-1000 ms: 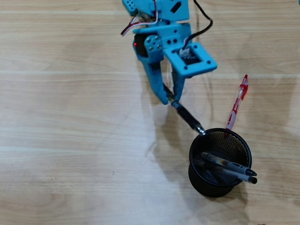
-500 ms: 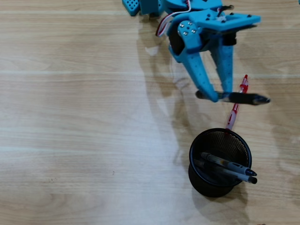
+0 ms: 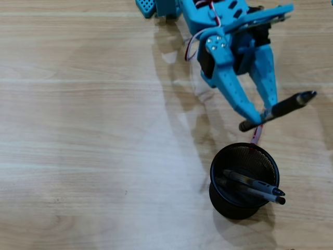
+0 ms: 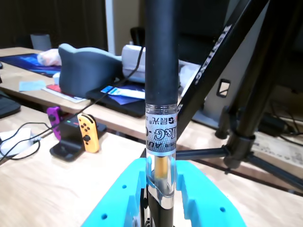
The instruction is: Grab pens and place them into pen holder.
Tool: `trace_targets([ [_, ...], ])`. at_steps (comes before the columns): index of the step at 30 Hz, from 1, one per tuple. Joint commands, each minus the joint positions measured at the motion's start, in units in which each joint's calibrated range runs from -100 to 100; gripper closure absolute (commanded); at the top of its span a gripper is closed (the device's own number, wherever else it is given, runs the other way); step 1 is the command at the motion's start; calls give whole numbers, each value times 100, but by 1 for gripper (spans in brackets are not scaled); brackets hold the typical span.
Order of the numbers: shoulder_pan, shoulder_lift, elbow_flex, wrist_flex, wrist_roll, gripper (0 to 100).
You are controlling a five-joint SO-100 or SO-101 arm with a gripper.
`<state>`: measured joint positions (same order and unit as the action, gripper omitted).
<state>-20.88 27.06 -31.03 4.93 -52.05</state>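
Overhead view: blue gripper (image 3: 263, 113) clenched on a black pen (image 3: 283, 108), jaws pinching it near its lower-left end. Pen lies tilted, long part running out up and to the right past the fingertips, short stub poking out lower left. Pen and jaws are off the table, above the wood surface (image 3: 78, 130).

Wrist view: same black pen (image 4: 161, 71) stands straight up out of the blue gripper (image 4: 161, 189), clear barrel section with printed label just above the jaw tips, black grip above that.

Pen holder (image 3: 243, 179), black mesh cup, sits just below the jaws in the overhead view, apart from them. Two dark pens in the cup (image 3: 255, 185) lie slanted across its mouth, tips over the right rim.

Red pen (image 3: 256, 133) lies on the table directly under the fingertips, mostly hidden by them; only its lower end shows, reaching the cup's upper rim.

Wrist view background: tripod legs (image 4: 246, 94), a game controller on a dock (image 4: 78, 135), desk clutter.
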Motion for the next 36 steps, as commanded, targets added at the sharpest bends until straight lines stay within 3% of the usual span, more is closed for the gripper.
trace_targets([
  [1,5,339,-39,-687,-172,98],
  [16,32,1498,-39,-1350,-507,98],
  [20,41,1540,-39,-1341,-507,98],
  [25,32,1465,-39,-1333,-507,88],
  [36,-41,978,-20,-1255,-467,88],
])
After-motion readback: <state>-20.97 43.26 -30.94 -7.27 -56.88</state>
